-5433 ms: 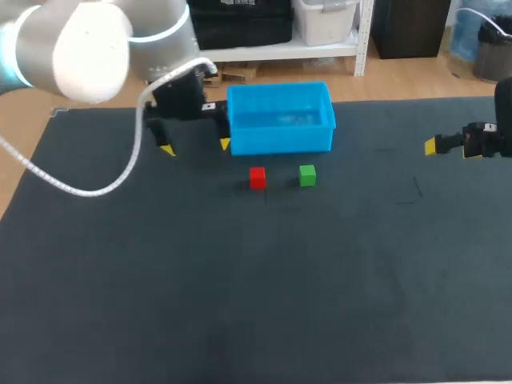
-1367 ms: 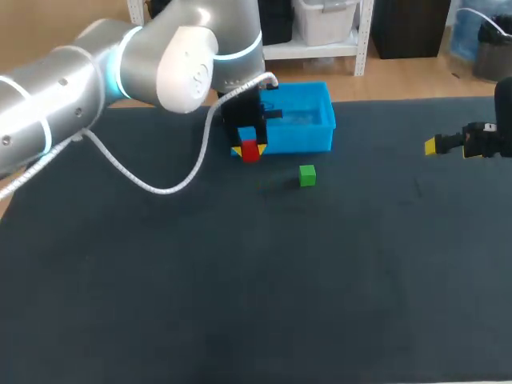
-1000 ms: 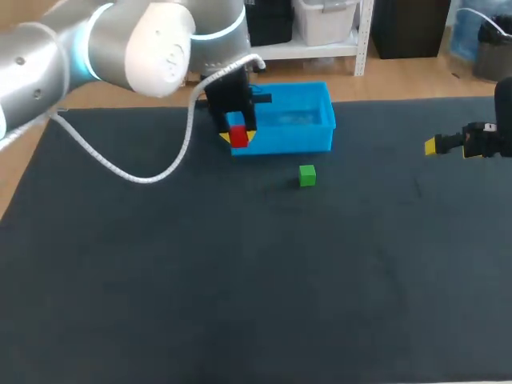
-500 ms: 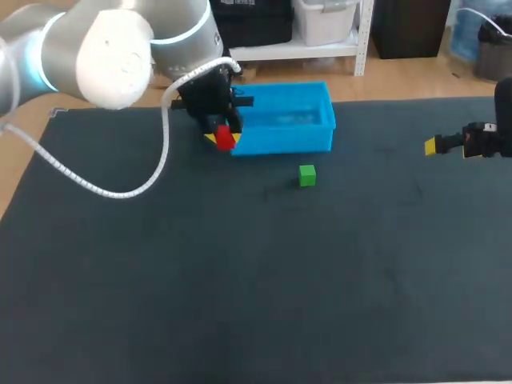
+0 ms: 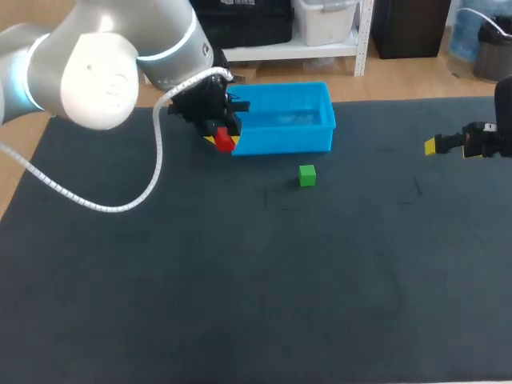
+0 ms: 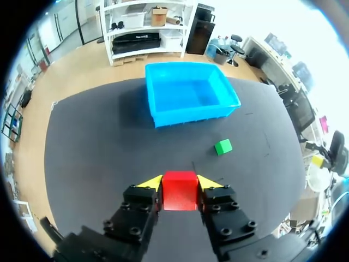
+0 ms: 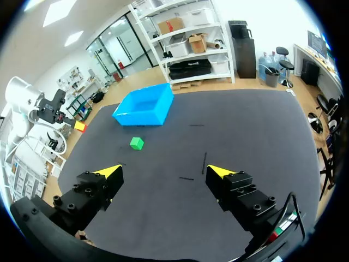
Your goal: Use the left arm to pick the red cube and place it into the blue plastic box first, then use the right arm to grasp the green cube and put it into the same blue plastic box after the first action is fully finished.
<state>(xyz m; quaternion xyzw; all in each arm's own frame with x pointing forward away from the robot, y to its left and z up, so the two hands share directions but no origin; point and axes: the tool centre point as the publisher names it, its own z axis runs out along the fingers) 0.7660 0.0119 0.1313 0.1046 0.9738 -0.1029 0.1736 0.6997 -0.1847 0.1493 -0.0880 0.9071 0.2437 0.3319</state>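
We've lifted the red cube (image 5: 225,142) clear and drifted left, left jaws pinching it in the air just outside the blue plastic box's (image 5: 284,141) left end near the bench's (image 5: 240,280) far edge, so it's not in yet; right jaws wait spread, green cube (image 5: 307,175) untouched.

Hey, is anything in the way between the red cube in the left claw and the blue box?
Nothing visible. The left claw holds the red cube just outside a corner of the blue box, with only the box's own wall to clear. The green cube sits on the mat, off to the side.
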